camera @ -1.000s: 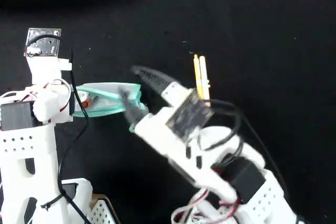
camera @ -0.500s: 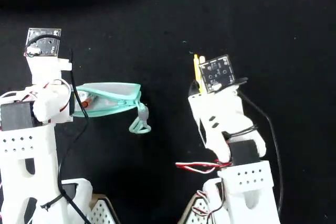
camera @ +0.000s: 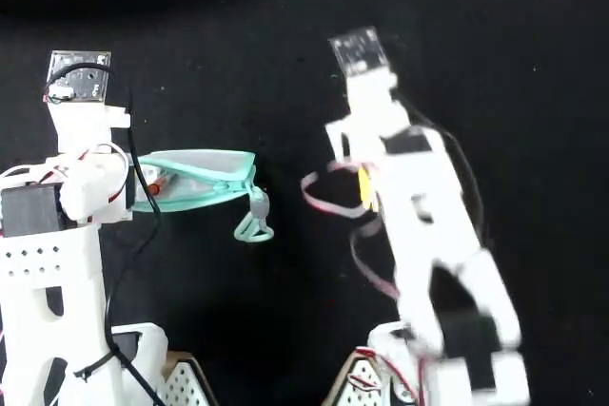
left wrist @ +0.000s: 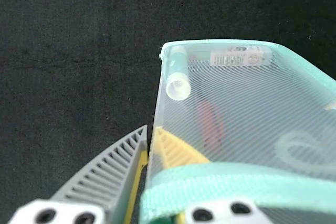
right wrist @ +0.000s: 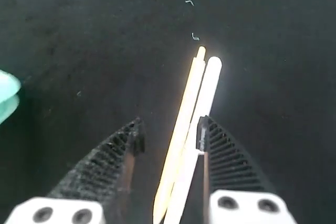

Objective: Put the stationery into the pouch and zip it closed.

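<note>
The translucent mint-trimmed pouch [camera: 195,183] lies left of centre, its zip pull loop [camera: 255,226] trailing to the right. My left gripper [left wrist: 149,148] is shut on the end of the pouch [left wrist: 236,108]. A white tube [left wrist: 177,77] and a red item [left wrist: 210,124] show through the pouch wall. A yellow pencil [right wrist: 181,129] and a cream pen [right wrist: 209,90] lie side by side on the black table. My right gripper [right wrist: 168,132] hangs open just above them, one finger on each side. In the high view the right arm [camera: 400,159] covers them except a yellow bit [camera: 364,187].
Black cloth [camera: 514,92] covers the whole table. The left arm's white base [camera: 48,273] stands at the left front. Loose red and white wires [camera: 328,202] hang from the right arm between the pouch and the pencils.
The right arm has swung from the pouch's zip end to the right and stretched out over the pencil and pen. The left arm and pouch have stayed still.
</note>
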You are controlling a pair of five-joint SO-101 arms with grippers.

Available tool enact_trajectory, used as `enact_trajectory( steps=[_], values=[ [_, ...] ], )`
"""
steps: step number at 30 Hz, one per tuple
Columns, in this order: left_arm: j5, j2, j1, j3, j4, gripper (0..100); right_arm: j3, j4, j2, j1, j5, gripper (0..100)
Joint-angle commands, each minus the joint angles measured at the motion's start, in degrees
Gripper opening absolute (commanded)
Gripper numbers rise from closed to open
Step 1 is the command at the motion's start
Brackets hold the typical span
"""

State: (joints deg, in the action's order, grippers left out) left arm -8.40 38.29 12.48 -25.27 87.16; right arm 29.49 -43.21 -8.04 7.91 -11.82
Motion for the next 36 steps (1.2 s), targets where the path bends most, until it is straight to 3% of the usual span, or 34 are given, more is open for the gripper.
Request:
enact_trajectory(
  steps=[1, 12, 20, 36],
  values=[
    [0.26, -0.7, 1.19, -3.03, 0.18, 3, -14.02, -0.53, 12.35, -0.62, 0.7, 17.0],
    [0.26, -0.7, 1.19, -3.12, 0.18, 3, -48.57, -17.85, 39.96, -3.78, 0.7, 17.0],
    [0.26, -0.7, 1.19, -3.12, 0.18, 3, -65.98, -27.6, 55.78, -5.36, 0.18, 17.2],
    [0.26, -0.7, 1.19, -3.12, 0.0, 3, -91.03, -41.85, 62.64, -4.13, -1.32, 17.4]
  ],
)
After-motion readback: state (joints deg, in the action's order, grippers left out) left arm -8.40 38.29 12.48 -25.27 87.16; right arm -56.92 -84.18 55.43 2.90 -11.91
